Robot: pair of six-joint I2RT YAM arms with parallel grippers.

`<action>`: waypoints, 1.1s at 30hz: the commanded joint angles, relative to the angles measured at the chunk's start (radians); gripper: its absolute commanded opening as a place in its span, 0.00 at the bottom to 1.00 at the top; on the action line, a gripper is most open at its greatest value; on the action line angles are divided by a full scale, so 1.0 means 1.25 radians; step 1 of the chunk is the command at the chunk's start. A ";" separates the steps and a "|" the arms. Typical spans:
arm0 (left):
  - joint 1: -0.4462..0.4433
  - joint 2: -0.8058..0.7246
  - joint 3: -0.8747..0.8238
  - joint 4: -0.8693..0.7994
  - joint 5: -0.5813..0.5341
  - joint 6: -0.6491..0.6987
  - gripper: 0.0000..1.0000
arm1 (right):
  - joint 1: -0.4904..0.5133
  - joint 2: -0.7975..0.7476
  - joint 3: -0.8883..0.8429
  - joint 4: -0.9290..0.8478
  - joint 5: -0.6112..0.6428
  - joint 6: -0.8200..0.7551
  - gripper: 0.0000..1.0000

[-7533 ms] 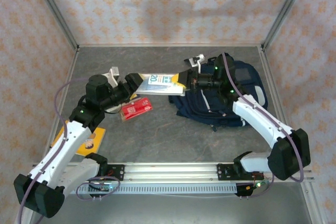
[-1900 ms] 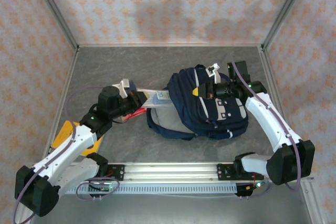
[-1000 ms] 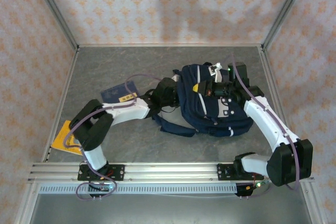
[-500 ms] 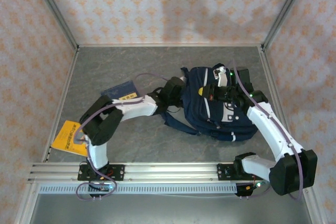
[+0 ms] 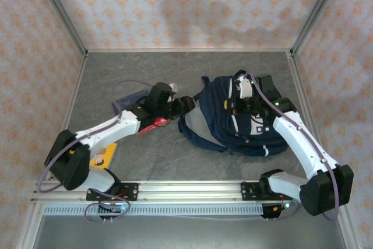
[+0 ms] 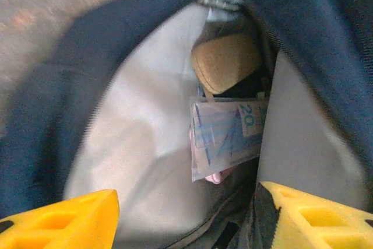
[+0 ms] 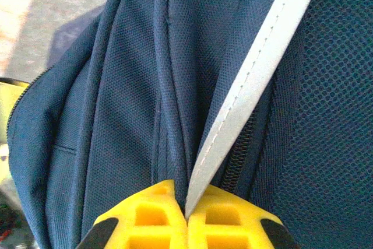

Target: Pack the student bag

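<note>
top external view: the bag lies on the right half of the grey surface, its open mouth turned left. the left jaws stand spread just before that mouth, nothing between them. the right jaws, pressed together, pinch a grey strip of the bag. pale walls with an orange pattern enclose the surface on three sides.

The student bag lies on the tabletop, its mouth ahead of the left tool. Inside, a pouch sits ahead of that tool, a case just beyond it. The right tool rests on the bag's top; a packet lies behind the left tool.
</note>
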 commanded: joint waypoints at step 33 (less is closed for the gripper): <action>0.230 0.270 0.053 -0.270 -0.105 0.206 0.47 | 0.308 0.059 0.157 -0.129 0.502 -0.004 0.40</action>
